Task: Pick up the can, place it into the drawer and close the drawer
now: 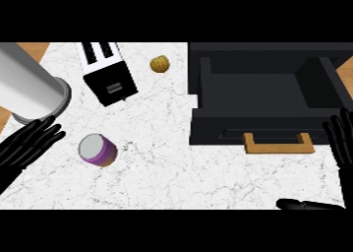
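Left robot hand (23,146) held open with fingers close together above the marble worktop (171,167), just left of the purple can (98,149) without touching it.

Right robot hand (347,140) is resting at the right edge, fingers straight and pointing up, beside the open black drawer (270,93) with its wooden handle (278,143). The can is sitting nearly upright, its silver lid facing up and tilted slightly toward the upper left, so its long axis is running almost straight toward the viewer. A toaster (108,74), a grey cylinder (23,81) and a small yellow-brown object (159,64) are standing farther back.
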